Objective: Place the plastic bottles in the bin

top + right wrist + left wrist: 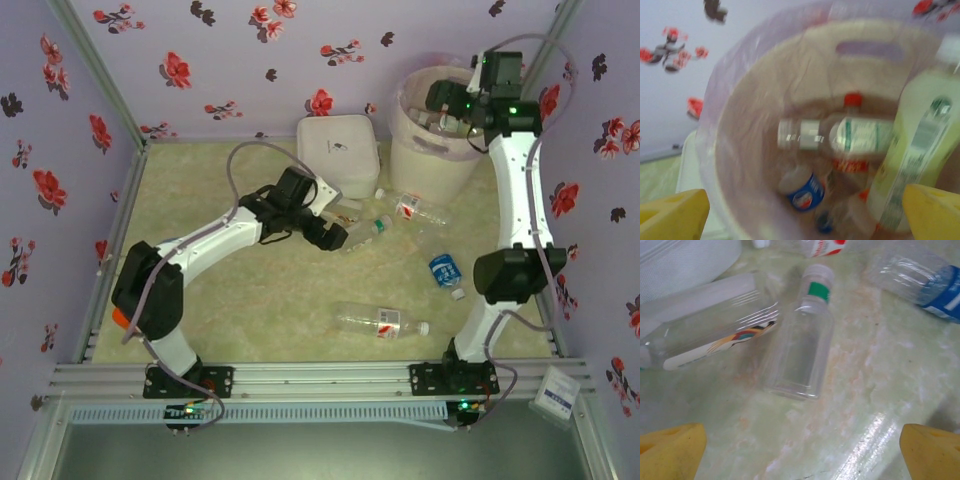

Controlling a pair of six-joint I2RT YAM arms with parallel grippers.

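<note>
Overhead check. The bin (430, 165) stands at 1 o'clock on the desk (230, 300), against the back wall. A white box (338, 150) sits just beside it at its 9 o'clock.

The right claw (447, 100) hangs over the bin's mouth. Its wrist view is blurred, but the yellow fingertips (672, 215) sit wide apart at the frame's bottom corners with nothing between them: open and empty. Inside the bin below I make out a clear-capped bottle (855, 135) lying across. A small blue bottle (802, 192) lies at its 7 o'clock, and a larger pale green bottle (920, 150) sits tilted at 3 o'clock. More shapes lie underneath, too smeared for me to name.

The left claw (335, 237) is low over mid-desk, jaws spread wide and empty, yellow pads (932, 452) touching no bottle. In its wrist view a green-band bottle (805, 345) lies flat on the desk at 12 o'clock, cap pointing away. A white-label bottle (710, 330) lies at 10 o'clock, just beside it; I cannot tell whether they touch.

Also loose on the desk, all on their sides and apart from one another:
- a red-label bottle (415, 208) at 2 o'clock, near the bin's foot
- a blue-label bottle (445, 270) at 3 o'clock
- a long bottle (380, 320) at 5 o'clock, toward the front edge
</note>
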